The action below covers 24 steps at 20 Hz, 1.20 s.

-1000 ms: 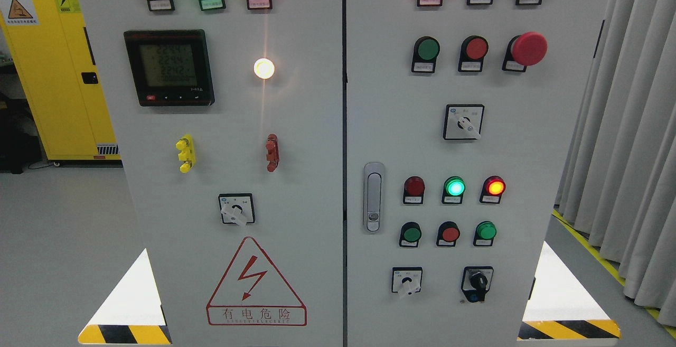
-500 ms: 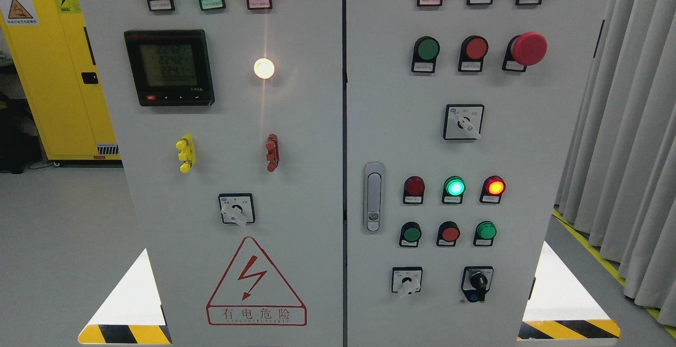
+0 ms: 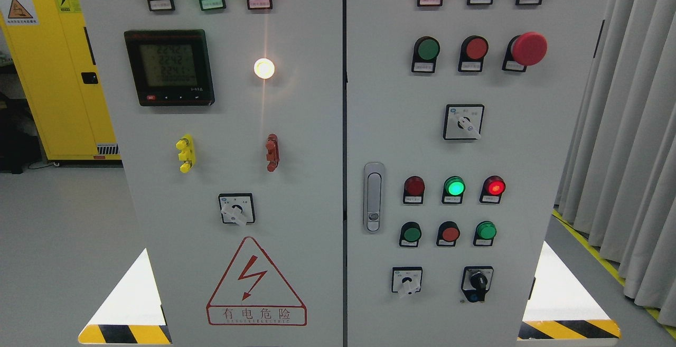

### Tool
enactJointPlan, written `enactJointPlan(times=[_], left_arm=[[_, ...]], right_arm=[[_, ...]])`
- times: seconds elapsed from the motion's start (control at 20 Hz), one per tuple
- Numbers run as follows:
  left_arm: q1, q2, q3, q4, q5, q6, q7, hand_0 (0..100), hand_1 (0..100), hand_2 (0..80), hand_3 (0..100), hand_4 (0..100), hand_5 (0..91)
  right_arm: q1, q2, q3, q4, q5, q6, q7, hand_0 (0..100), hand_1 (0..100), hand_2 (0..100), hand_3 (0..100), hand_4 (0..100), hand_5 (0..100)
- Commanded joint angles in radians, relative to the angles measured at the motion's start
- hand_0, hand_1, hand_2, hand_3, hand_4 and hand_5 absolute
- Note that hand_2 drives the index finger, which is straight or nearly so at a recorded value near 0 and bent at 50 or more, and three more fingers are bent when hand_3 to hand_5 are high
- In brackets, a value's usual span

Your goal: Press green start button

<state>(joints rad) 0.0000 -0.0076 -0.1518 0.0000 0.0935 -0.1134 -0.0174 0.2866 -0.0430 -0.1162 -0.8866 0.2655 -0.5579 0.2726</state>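
1. we face a grey cabinet (image 3: 296, 125) with two doors; the seam between them runs top to bottom near the middle of the view.
2. neither robot hand is in view, so we cannot tell whether either is released, clenched or grasping.
3. the right door carries three green buttons. one (image 3: 428, 49) heads the upper row, left of a red button (image 3: 476, 48) and a red mushroom stop (image 3: 529, 48). two more sit in the lower row: one (image 3: 411, 234) at its left end, one (image 3: 486, 230) at its right end, with a red button (image 3: 450, 233) between. we cannot tell which is the start button; the labels are too small to read.
4. a door handle (image 3: 373, 197) stands just left of the lower rows, near the seam.
5. open room: bare floor lies left of the cabinet, bounded by a yellow locker (image 3: 53, 72). on the right, a curtain (image 3: 628, 125) hangs near the cabinet edge, with a striped floor line (image 3: 597, 254) below it.
6. against the earlier frames: the rightmost lit lamp glows redder, and the meter (image 3: 169, 67) digits have changed. all else stands as before.
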Motion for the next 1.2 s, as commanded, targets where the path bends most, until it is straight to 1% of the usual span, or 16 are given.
enactJointPlan(times=[0.0, 0.05, 0.15, 0.2, 0.25, 0.3, 0.35, 0.4, 0.45, 0.55, 0.7, 0.8, 0.85, 0.9, 1.0, 1.15], left_arm=[[-0.023, -0.064, 0.0, -0.028, 0.0, 0.0, 0.004, 12, 56, 0.0, 0, 0, 0.0], [-0.023, -0.068, 0.0, -0.028, -0.001, 0.0, 0.004, 12, 56, 0.0, 0, 0, 0.0], [-0.023, -0.071, 0.0, -0.028, -0.001, -0.002, 0.004, 12, 56, 0.0, 0, 0, 0.0], [-0.023, -0.072, 0.0, -0.028, 0.0, -0.002, 0.004, 12, 56, 0.0, 0, 0, 0.0], [-0.023, -0.075, 0.0, -0.028, 0.0, -0.002, 0.004, 12, 56, 0.0, 0, 0, 0.0], [-0.023, -0.081, 0.0, -0.026, -0.001, 0.0, 0.004, 12, 56, 0.0, 0, 0, 0.0], [-0.021, -0.084, 0.0, -0.026, 0.0, 0.0, 0.004, 12, 56, 0.0, 0, 0, 0.0], [-0.021, -0.086, 0.0, -0.026, 0.0, 0.0, 0.004, 12, 56, 0.0, 0, 0, 0.0], [-0.021, -0.091, 0.0, -0.028, 0.0, 0.0, 0.004, 12, 56, 0.0, 0, 0, 0.0], [-0.021, -0.095, 0.0, -0.028, 0.0, -0.002, 0.004, 12, 56, 0.0, 0, 0, 0.0], [-0.021, -0.098, -0.002, -0.028, 0.0, -0.002, 0.004, 12, 56, 0.0, 0, 0, 0.0], [-0.021, -0.098, -0.002, -0.029, -0.001, -0.002, 0.004, 12, 56, 0.0, 0, 0, 0.0], [-0.021, -0.098, -0.002, -0.029, -0.001, -0.002, 0.004, 12, 56, 0.0, 0, 0, 0.0], [-0.023, -0.098, -0.003, -0.029, -0.001, -0.002, 0.004, 12, 56, 0.0, 0, 0, 0.0], [-0.021, -0.098, -0.003, -0.029, -0.001, -0.002, 0.004, 12, 56, 0.0, 0, 0, 0.0], [-0.021, -0.098, -0.003, -0.028, -0.001, -0.002, 0.004, 12, 56, 0.0, 0, 0, 0.0]], right_arm=[[0.011, -0.026, 0.009, -0.29, 0.024, -0.043, 0.002, 16, 46, 0, 38, 42, 32], [0.014, -0.031, 0.007, -0.32, 0.047, -0.05, 0.002, 16, 46, 0, 40, 45, 34], [0.019, -0.031, 0.006, -0.399, 0.11, -0.056, 0.0, 17, 46, 0, 41, 46, 35], [0.022, -0.029, 0.004, -0.441, 0.136, -0.065, 0.0, 17, 46, 0, 42, 49, 38], [0.023, -0.029, 0.003, -0.487, 0.159, -0.074, -0.001, 17, 46, 0, 51, 56, 44], [0.025, -0.028, 0.003, -0.535, 0.185, -0.079, -0.001, 18, 46, 0, 53, 58, 46], [0.025, -0.025, 0.0, -0.601, 0.225, -0.082, -0.004, 18, 47, 0, 59, 65, 55], [0.026, -0.023, -0.006, -0.654, 0.263, -0.085, -0.015, 18, 47, 0, 62, 68, 58], [0.026, -0.023, -0.017, -0.704, 0.309, -0.089, -0.029, 19, 47, 0, 63, 69, 59], [0.025, -0.021, -0.032, -0.787, 0.413, -0.097, -0.067, 19, 47, 0, 64, 70, 60], [0.025, -0.018, -0.063, -0.876, 0.552, -0.097, -0.124, 20, 47, 0, 63, 67, 56], [0.025, -0.017, -0.074, -0.92, 0.627, -0.097, -0.18, 22, 49, 0, 63, 67, 55], [0.025, -0.017, -0.082, -0.94, 0.655, -0.097, -0.202, 23, 49, 0, 64, 67, 55], [0.023, -0.017, -0.095, -0.966, 0.682, -0.097, -0.211, 24, 49, 0, 65, 67, 55], [0.011, -0.018, -0.117, -1.018, 0.739, -0.096, -0.211, 25, 51, 0, 69, 70, 57], [-0.05, -0.02, -0.115, -1.054, 0.802, -0.096, -0.207, 29, 53, 0, 70, 70, 57]])
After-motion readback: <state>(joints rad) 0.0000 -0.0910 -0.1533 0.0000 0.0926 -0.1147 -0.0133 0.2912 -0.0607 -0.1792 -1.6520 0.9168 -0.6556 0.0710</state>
